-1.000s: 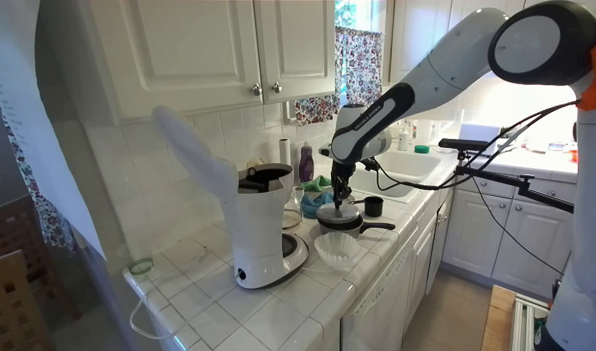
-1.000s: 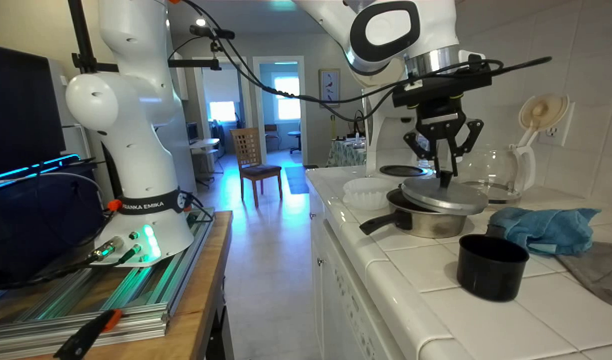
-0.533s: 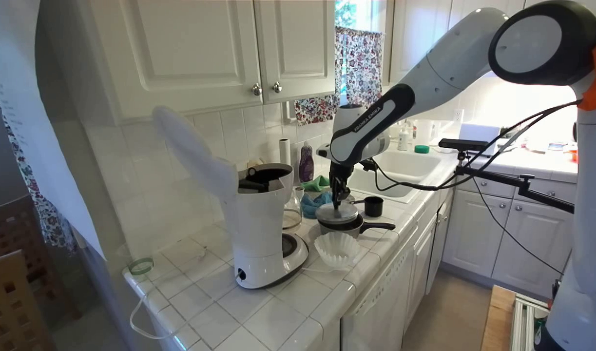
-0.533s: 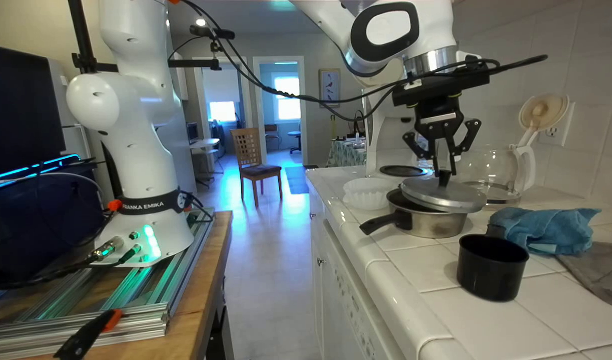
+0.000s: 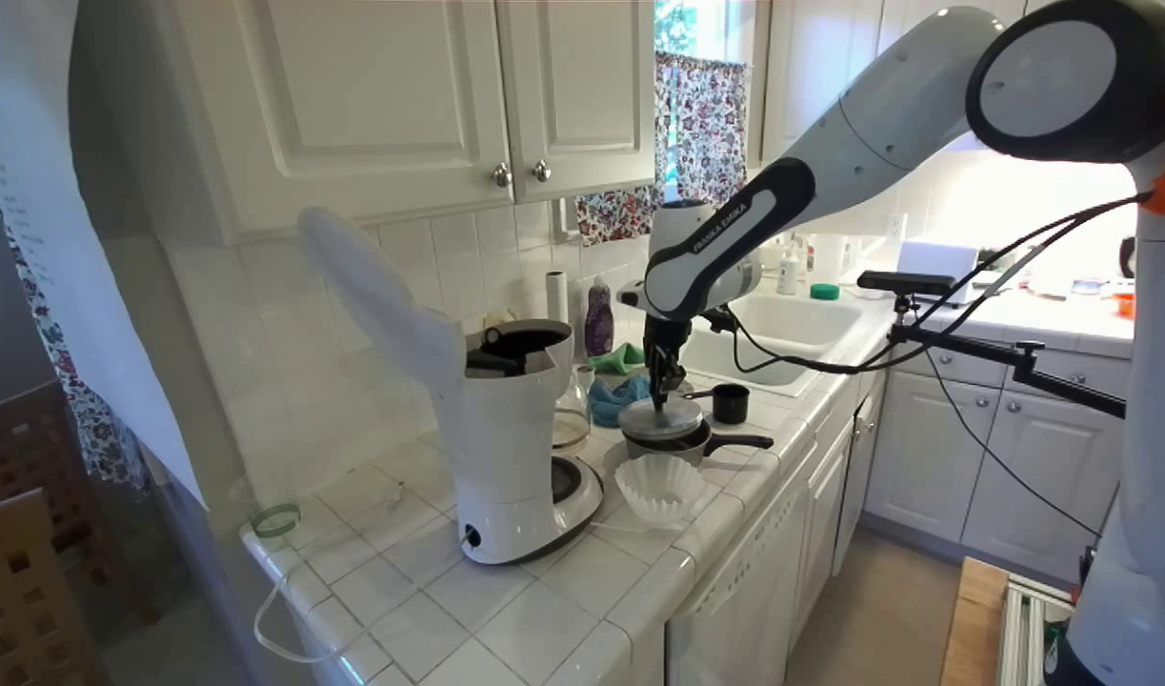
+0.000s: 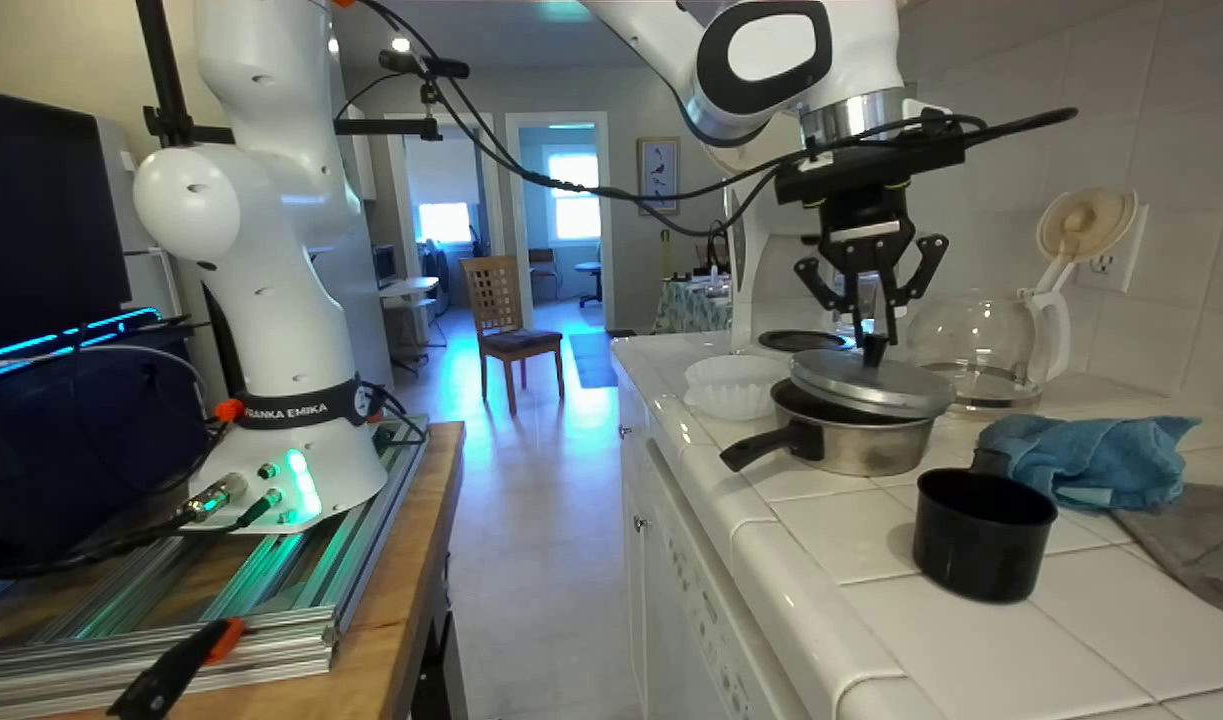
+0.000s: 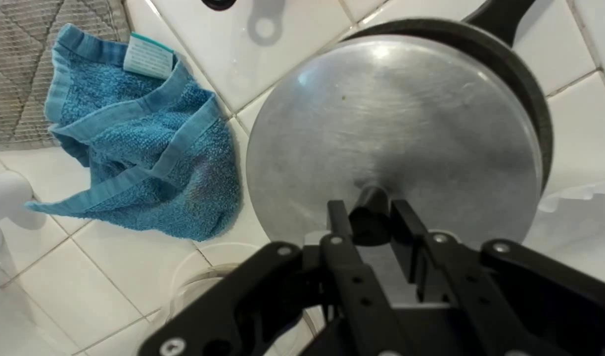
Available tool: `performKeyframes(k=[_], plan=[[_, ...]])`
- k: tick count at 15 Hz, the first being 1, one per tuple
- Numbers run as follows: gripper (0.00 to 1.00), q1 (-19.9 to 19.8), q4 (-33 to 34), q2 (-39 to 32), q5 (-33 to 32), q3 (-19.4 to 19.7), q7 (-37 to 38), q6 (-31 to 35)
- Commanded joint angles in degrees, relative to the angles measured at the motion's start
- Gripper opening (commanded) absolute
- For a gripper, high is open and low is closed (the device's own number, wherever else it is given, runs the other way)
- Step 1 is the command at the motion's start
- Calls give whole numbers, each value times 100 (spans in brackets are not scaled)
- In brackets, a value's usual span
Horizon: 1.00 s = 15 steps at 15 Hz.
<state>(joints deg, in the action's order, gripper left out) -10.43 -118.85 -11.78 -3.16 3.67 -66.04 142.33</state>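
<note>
My gripper [image 6: 876,338] points down with its two fingers on either side of the black knob [image 7: 370,222] of a round grey metal lid [image 6: 851,388]. In the wrist view the knob sits between the fingertips. The lid lies off-centre over a small steel saucepan [image 6: 871,450], slightly tilted, leaving a dark crescent of the pan open toward its black handle [image 6: 766,445]. I cannot tell whether the lid touches the rim. The lid also shows in the wrist view [image 7: 381,113], where it hides most of the pan.
A white paper coffee filter [image 5: 658,488] stands beside the pan, near a white coffee maker [image 5: 506,448] with its lid raised. A glass carafe [image 6: 961,345] is behind the pan. A black measuring cup [image 6: 983,540] and blue cloth [image 6: 1086,460] lie nearby. The sink [image 5: 782,324] is beyond.
The gripper and lid have moved together slightly leftward in an exterior view, toward the coffee maker side. The saucepan stays in place.
</note>
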Motion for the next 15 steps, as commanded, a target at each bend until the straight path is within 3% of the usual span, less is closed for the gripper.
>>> performKeyframes(k=[1, 9, 11, 14, 15], plan=[[7, 78, -288, 258, -226, 87, 382, 10], [7, 112, -58, 51, -648, 171, 1002, -164], [48, 117, -4, 4, -820, 201, 1228, -173], [62, 111, 101, -89, -978, 216, 1434, -269], [55, 111, 130, -112, -1013, 216, 1485, -313]])
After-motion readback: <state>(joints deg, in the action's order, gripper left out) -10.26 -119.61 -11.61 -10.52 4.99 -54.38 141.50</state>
